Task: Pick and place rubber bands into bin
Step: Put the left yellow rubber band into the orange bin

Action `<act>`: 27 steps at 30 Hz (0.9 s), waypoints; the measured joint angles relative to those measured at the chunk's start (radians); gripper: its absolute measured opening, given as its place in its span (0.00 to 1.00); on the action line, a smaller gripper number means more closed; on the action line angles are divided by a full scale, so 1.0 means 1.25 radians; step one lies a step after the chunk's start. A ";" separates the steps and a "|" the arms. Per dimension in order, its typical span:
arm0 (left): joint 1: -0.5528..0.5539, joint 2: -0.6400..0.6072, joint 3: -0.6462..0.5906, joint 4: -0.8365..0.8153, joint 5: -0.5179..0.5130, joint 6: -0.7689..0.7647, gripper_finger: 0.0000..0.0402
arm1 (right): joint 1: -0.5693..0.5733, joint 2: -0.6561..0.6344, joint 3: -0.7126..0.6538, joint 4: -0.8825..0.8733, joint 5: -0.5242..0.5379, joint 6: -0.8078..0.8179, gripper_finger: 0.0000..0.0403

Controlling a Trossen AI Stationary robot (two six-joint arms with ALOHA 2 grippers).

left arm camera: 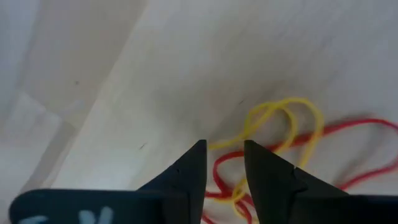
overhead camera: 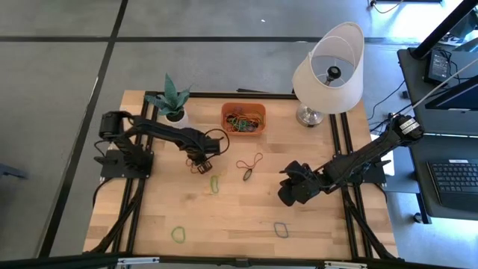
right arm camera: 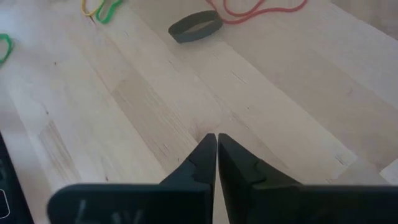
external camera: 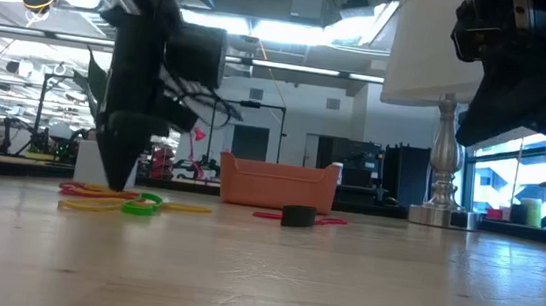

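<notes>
The left claw (overhead camera: pixel 200 163) stands low over the counter (overhead camera: pixel 246 224), its two fingers a little apart and holding nothing, with a tangle of red and yellow rubber bands (left arm camera: pixel 273 149) lying directly under the tips. In the low view its tip comes right down to that small heap; whether it touches the wood cannot be told. This looks like the picking step: the claw is set for a grab but has not closed.

Just right of it on the counter lie a yellow-green band (overhead camera: pixel 214 184), then a red loop touching a dark band (overhead camera: pixel 249 165), and nearer the front edge a green band (overhead camera: pixel 178 235) and a grey-blue band (overhead camera: pixel 281 229). The bin (overhead camera: pixel 243 119) sits at the back of the counter between a potted plant (overhead camera: pixel 173 101) and a lamp (overhead camera: pixel 328 71), with several bands already inside.

The next move probably calls for pinching the thin strands together, lifting clear, and carrying them back and rightward to the bin; the floppy loops could slip or drag a neighbour along.

The right claw (overhead camera: pixel 290 187) waits above the counter's right half, fingers pressed together and empty.
</notes>
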 joint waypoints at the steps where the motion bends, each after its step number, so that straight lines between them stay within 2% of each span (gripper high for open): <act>1: 0.000 0.014 0.000 0.000 0.000 0.003 0.25 | 0.000 0.000 0.000 0.000 0.000 0.000 0.05; 6: -0.001 0.054 0.005 0.002 -0.026 0.014 0.20 | 0.000 0.000 0.000 0.003 0.000 0.001 0.05; 13: 0.000 0.032 0.005 0.011 -0.038 0.033 0.02 | 0.000 0.000 0.000 0.005 0.000 0.001 0.05; 27: -0.026 -0.134 0.019 -0.065 -0.060 -0.051 0.01 | 0.000 0.000 0.000 0.008 0.000 0.000 0.05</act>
